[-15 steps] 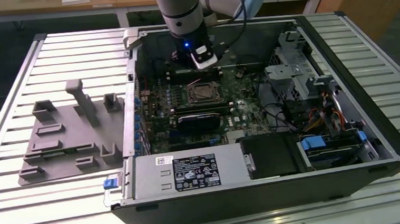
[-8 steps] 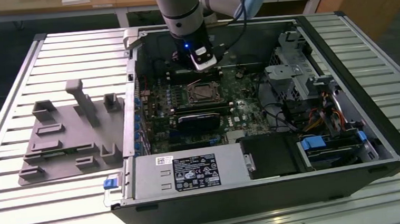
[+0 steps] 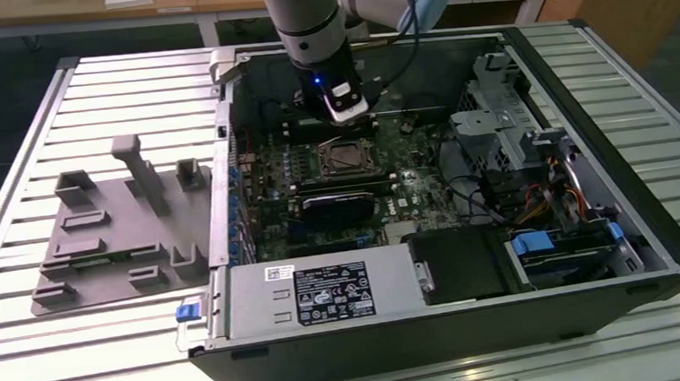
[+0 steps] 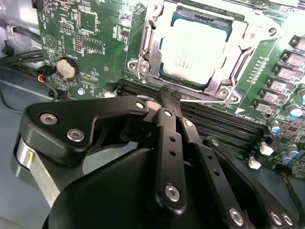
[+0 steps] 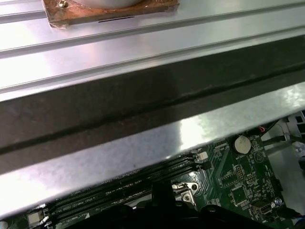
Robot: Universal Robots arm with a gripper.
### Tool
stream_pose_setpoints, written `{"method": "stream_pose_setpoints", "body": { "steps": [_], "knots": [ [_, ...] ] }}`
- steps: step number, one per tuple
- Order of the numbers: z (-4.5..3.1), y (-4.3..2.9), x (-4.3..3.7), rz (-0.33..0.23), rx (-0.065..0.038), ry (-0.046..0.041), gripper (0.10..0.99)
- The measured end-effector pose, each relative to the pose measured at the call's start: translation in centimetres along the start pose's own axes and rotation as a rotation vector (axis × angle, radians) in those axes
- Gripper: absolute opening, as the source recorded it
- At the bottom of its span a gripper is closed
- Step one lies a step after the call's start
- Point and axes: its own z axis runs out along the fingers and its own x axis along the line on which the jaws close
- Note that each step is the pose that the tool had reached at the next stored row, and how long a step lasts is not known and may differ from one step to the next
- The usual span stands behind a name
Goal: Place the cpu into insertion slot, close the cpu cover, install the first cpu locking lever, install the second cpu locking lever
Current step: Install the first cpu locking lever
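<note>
We had the exterior view looking steeply down from well back, taking in the whole open computer case (image 3: 447, 340) and the slatted table (image 3: 111, 350). The second wrist view peered past the gripper (image 4: 169, 95), close over the motherboard (image 4: 95, 43). The first wrist view faced outward across the case's edge (image 5: 143, 109). Both wrist views shared the coin battery (image 4: 66, 68) (image 5: 242, 143).

Nothing can be read letter for letter. In the exterior view the power supply (image 3: 253, 315) carries a black-and-white label (image 3: 336, 294) with print too fine to read, and a small white sticker (image 3: 278, 271) at the label's ten o'clock. In the second wrist view the cpu (image 4: 193, 45) bears faint printed lines. The circuit board (image 4: 95, 57) shows a white triangle-in-circle sign (image 4: 49, 42) beside the coin battery (image 4: 66, 68).
</note>
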Motion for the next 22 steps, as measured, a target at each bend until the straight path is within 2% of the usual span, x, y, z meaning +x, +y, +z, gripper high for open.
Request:
{"method": "stream_pose_setpoints", "body": {
  "steps": [7,14,22],
  "knots": [
    [0.30,0.46,0.19,0.019,0.004,-0.0041,0.102],
    [0.50,0.52,0.27,0.100,0.022,-0.0206,0.102],
    [0.80,0.67,0.40,0.158,0.034,-0.0326,0.102]
  ]
}}
